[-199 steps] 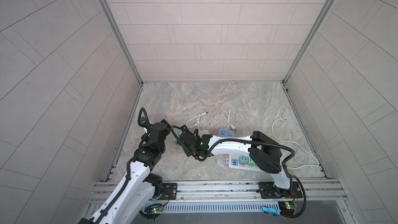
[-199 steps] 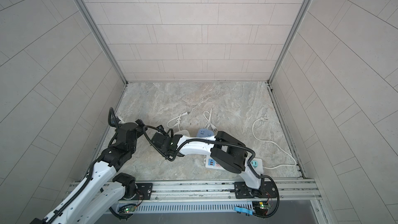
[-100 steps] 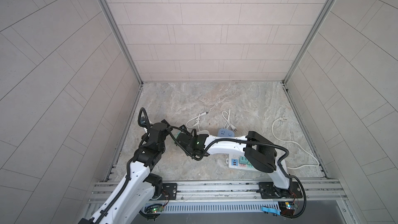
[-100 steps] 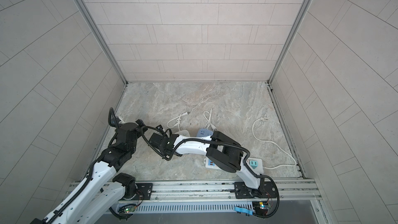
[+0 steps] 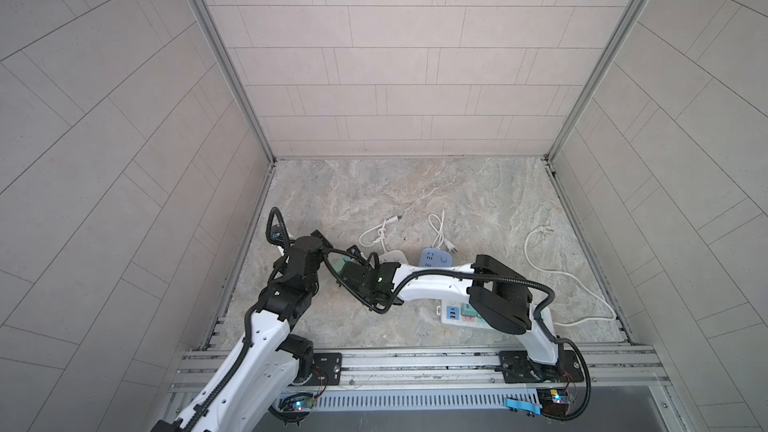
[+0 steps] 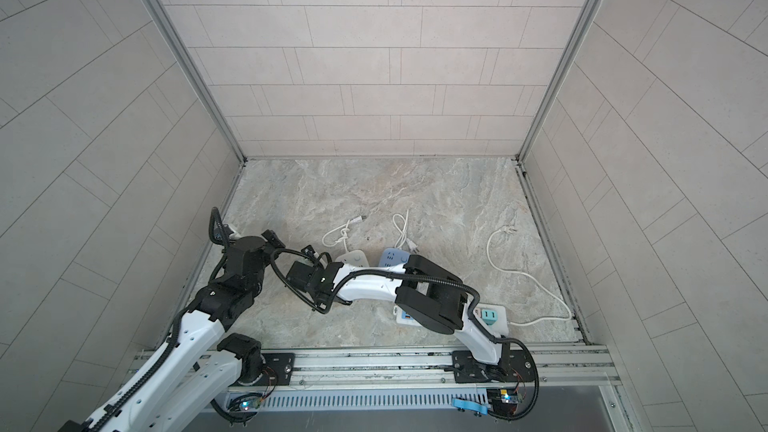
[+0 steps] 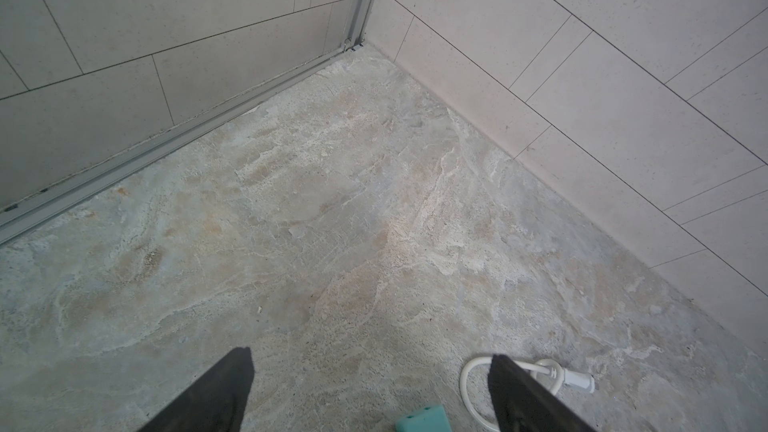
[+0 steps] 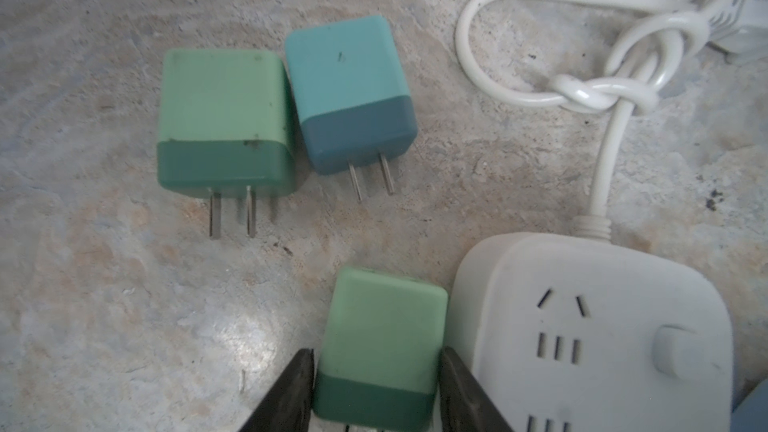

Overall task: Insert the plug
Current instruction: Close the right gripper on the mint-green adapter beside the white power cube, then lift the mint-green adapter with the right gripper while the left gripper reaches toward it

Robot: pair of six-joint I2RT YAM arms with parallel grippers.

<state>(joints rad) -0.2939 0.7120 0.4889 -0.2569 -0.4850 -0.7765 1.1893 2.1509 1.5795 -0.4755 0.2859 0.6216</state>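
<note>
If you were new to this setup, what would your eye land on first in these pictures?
Most striking, in the right wrist view, is the small green plug, flanked closely by the fingers of the right gripper, right beside the white power strip. Beyond it a larger green plug and a teal plug lie side by side on the stone floor, prongs bare. The left gripper hangs open, holding nothing.

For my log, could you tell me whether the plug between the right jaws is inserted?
Out: the plug is beside the socket, whose visible slots are empty.
</note>
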